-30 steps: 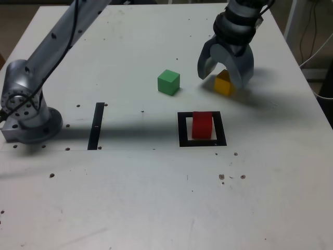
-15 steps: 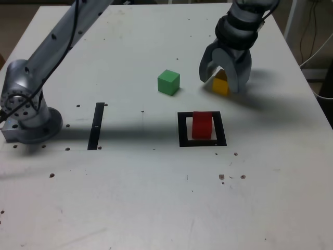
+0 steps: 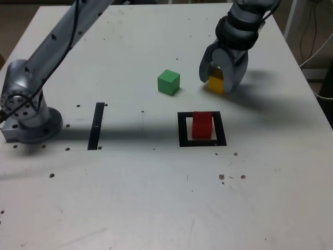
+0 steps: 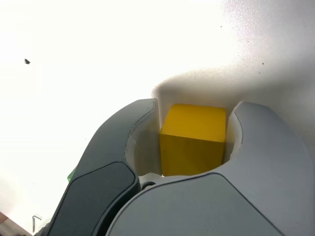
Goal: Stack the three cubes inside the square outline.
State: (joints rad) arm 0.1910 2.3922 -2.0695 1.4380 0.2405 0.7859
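Yellow cube (image 4: 193,140) is on the desk (image 3: 119,203), right between the jaws, one on either side of it. They're super close to its sides, but I can't tell if they're actually clamped on it yet. Red cube (image 3: 202,125) sits inside the black square (image 3: 183,130), and the green cube (image 3: 168,82) is on the bare desk, up and to the left of that square in the exterior view. Black strip (image 3: 96,126) lies further left, near the arm's base (image 3: 34,125).
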